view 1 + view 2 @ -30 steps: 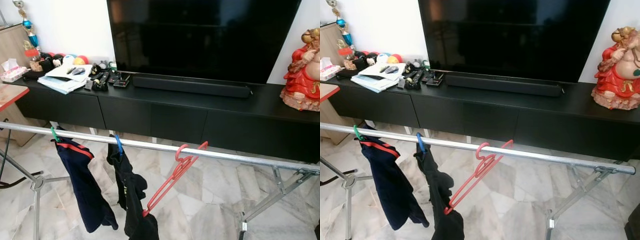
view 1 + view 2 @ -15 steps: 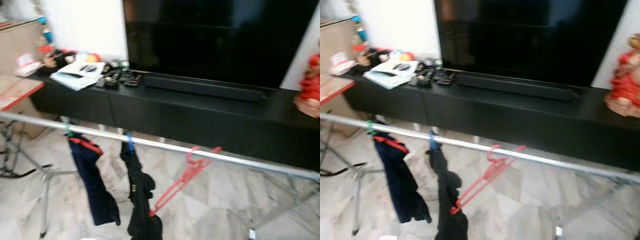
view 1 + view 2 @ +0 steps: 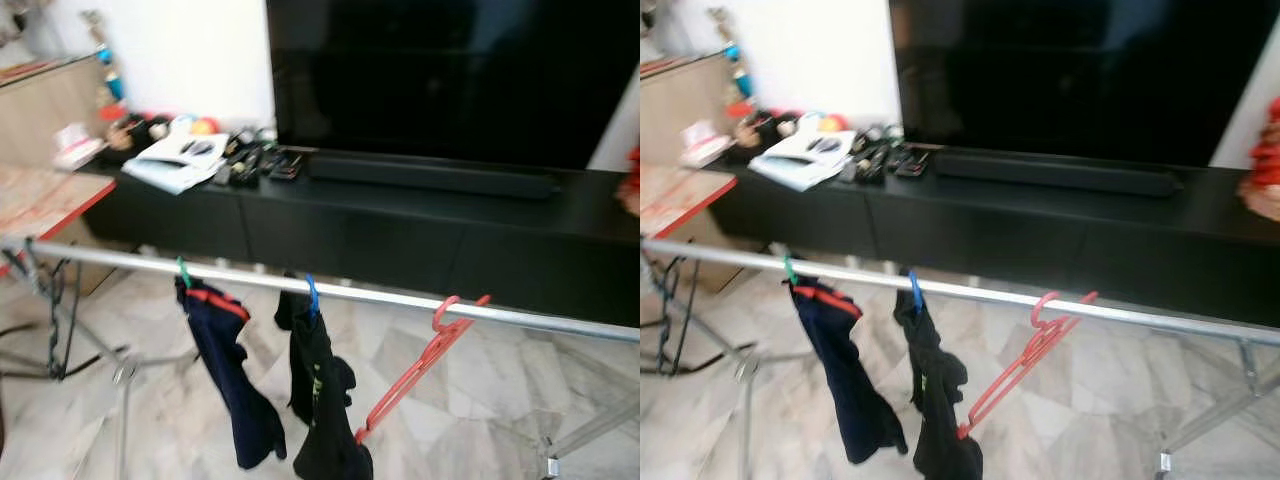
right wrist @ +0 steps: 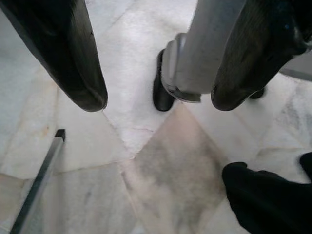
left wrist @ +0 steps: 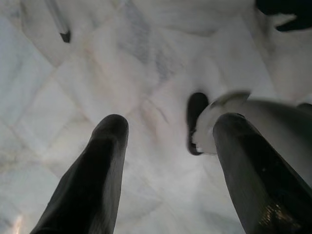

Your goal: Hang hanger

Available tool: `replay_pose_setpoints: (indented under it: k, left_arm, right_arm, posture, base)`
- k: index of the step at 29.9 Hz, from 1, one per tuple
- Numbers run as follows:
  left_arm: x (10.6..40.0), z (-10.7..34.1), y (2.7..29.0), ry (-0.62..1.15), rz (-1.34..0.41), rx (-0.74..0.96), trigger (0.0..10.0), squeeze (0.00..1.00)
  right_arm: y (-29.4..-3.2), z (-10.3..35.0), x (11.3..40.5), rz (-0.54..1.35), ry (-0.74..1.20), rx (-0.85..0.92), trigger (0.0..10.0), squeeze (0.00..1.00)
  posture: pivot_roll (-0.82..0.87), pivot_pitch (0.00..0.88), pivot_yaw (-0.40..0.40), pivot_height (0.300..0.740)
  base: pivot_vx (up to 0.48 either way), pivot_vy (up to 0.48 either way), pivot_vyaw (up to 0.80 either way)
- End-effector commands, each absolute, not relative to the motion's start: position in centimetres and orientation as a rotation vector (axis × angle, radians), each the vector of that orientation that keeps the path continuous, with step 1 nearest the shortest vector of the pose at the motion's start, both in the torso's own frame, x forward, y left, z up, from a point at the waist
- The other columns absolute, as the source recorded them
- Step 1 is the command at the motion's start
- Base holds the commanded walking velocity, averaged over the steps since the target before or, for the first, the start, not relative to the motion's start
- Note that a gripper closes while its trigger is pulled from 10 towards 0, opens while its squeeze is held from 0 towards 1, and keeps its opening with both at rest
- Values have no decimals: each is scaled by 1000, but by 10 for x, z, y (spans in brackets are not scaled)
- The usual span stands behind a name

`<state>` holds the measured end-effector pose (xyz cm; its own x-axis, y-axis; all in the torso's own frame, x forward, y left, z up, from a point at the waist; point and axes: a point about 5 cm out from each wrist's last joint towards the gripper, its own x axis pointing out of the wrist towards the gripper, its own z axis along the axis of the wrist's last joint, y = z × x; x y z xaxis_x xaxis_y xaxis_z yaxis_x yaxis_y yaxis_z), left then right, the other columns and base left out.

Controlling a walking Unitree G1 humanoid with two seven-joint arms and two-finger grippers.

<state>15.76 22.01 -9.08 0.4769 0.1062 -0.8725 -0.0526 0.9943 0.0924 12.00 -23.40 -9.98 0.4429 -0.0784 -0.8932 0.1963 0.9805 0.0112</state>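
- My left gripper hangs idle, pointing down at the marble floor, its two black fingers spread wide with nothing between them.
- My right gripper hangs the same way: fingers parted, empty, aimed at the floor near one of the robot's feet.
- The red hanger sits with its hook over the silver drying rail, at about 4 o'clock in the head view, its body slanting down toward 7 o'clock. I judge the hang as good as done.
- Risk one: the hanger's low end looks to touch the black garment on the blue hanger. If that cloth props it, the hook could be seated loosely and slip off with a nudge to the rail.
- Risk two: the head views are soft with blur, so I suspect the body is moving. With both arms low, a step toward the rack could knock a rack leg, shake the rail and drop the hanger.
- Risk three: the dark blue garment on the green hanger at 8 o'clock hangs low; a swinging gripper could snag it.
- Behind, at 12 o'clock, the black TV console stands well apart and poses no hazard.
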Motion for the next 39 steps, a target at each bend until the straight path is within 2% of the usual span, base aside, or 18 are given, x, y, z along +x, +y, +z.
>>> replay_pose_setpoints:
  k: [1,28,39]
  left_arm:
    - [152,-91,230,1091,108,90,10000,0]
    - [150,-91,231,1094,101,98,10000,0]
    - [149,-91,233,1093,101,108,10000,0]
  right_arm:
    - [-224,-101,122,-151,1095,141,10000,0]
    - [-222,-103,119,-110,1104,124,10000,0]
    - [-228,-90,147,-166,947,155,10000,0]
  posture:
    - [66,0,15,740]
    - [60,0,16,740]
    - [44,0,19,740]
  base:
    - [0,476,0]
    - [0,468,0]
    - [0,0,0]
